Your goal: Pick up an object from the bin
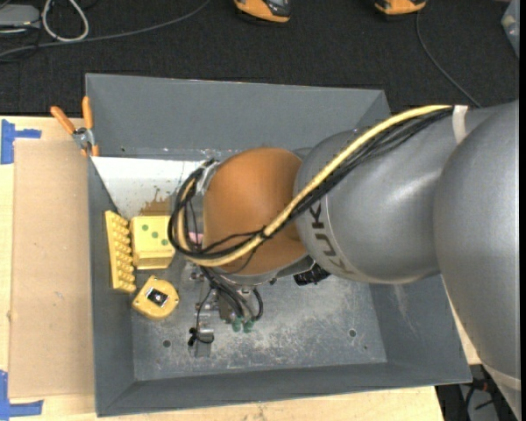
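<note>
My gripper (207,316) hangs below the orange wrist cover, low over the bin floor a little left of the middle. Just to its left lies a small yellow rounded thing with a black square centre (155,298). Farther up on the left sits a yellow block with green dots (151,239), and a long yellow ridged strip (118,251) lies against that block's left side. Small green bits (239,325) show on the floor right beside the gripper. Whatever lies directly under the wrist cover is hidden.
A brown thing (159,206) peeks out behind the yellow block near the white sheet at the bin's back left. The arm and its cables cover the bin's middle and right. Bare grey floor runs along the front and the front right.
</note>
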Controlling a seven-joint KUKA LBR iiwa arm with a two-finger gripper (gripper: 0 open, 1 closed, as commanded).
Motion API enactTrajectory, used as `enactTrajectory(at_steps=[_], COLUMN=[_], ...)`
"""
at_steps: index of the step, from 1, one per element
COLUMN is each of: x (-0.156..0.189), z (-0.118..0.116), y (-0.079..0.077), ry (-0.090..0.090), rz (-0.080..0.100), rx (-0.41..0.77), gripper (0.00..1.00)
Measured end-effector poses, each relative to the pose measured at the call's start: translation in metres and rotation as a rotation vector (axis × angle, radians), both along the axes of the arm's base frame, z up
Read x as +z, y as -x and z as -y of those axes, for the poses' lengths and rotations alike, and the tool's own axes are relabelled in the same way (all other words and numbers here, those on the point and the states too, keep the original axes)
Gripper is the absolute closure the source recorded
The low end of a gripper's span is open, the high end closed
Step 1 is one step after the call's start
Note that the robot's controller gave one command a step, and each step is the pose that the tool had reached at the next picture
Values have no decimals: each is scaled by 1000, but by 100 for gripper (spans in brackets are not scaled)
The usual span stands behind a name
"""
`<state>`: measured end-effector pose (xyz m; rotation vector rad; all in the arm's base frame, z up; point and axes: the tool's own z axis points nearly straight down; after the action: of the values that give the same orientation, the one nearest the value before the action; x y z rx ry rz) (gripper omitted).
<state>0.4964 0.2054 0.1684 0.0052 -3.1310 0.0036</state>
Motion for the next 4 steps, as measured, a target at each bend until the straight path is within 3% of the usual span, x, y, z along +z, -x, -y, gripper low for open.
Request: enactTrajectory(at_steps=[1,2,3,4], x=[5,-66,-55,-71], z=[1,-24,-28,-25], y=[-2,-36,-49,-27], ry=[-2,-2,-2,3], rz=[8,8,10,0], rx=[-6,-148,-49,-154], gripper=[0,0,0,0])
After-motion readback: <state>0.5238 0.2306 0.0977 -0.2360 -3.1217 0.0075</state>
